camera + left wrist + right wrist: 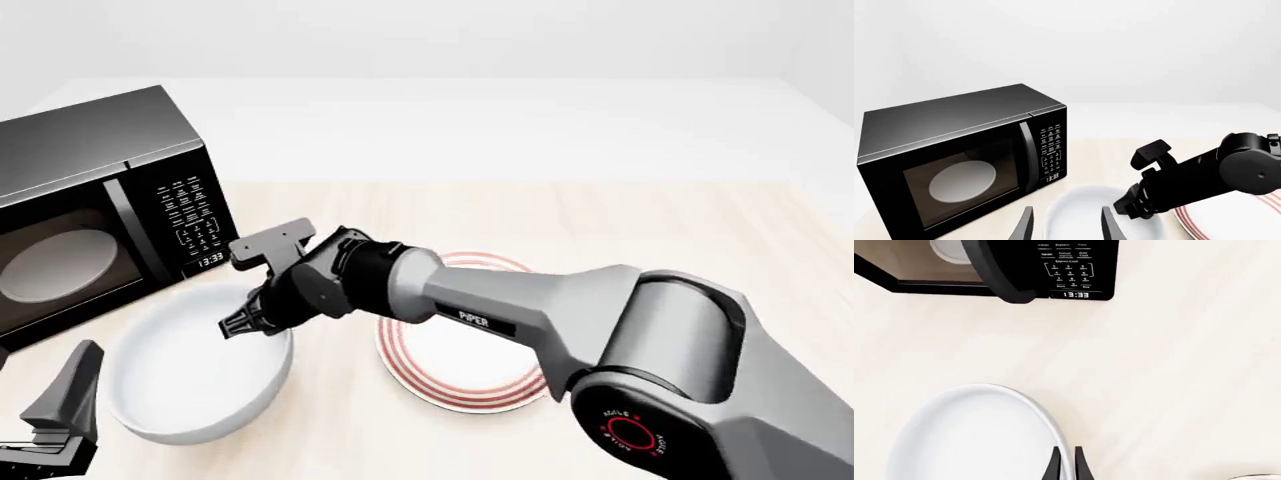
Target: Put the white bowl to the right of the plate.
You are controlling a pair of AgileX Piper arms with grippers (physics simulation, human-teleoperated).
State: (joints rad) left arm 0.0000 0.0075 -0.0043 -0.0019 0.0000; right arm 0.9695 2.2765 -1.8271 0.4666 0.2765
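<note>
Nearest us, our right tool (242,325) has closed its fingers on the rim of the white bowl (187,385), which sits at nine o'clock of the plate (461,385), so we judge that next comes lifting it across to three o'clock, while our left tool (60,415) idles open.

The white bowl (187,375) sits near-left on the bench (641,215), the plate (461,340) just right, the microwave (94,205) far-left.

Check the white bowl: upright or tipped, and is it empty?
Upright and empty. The white bowl sits with its opening up, its inside bare; the right gripper pinches its rim.
</note>
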